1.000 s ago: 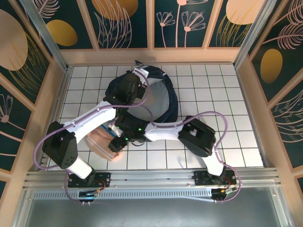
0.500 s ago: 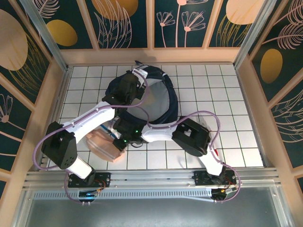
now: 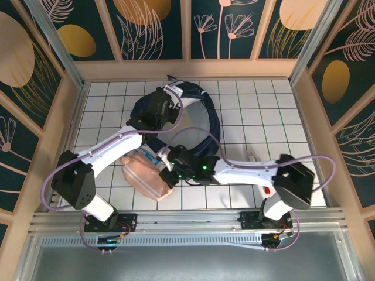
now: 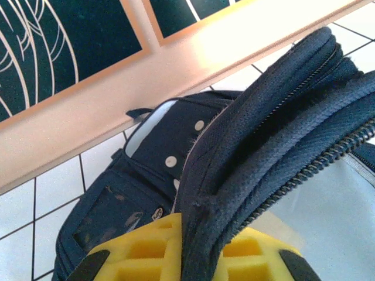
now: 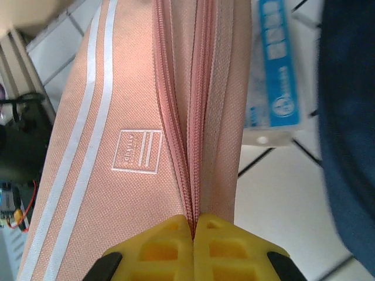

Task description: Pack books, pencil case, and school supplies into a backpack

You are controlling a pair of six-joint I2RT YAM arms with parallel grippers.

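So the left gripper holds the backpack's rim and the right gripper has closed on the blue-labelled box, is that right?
No: the right wrist view shows the right gripper closed on the peach pencil case at its zipper, the blue-labelled box beside it. The left gripper holds the backpack by its rim.

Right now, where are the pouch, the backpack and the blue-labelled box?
pouch (image 5: pixel 132 88), right wrist view, fabric left of the zip.
backpack (image 4: pixel 263 134), left wrist view, navy edge of its opening.
blue-labelled box (image 5: pixel 275 82), right wrist view, its blue label.
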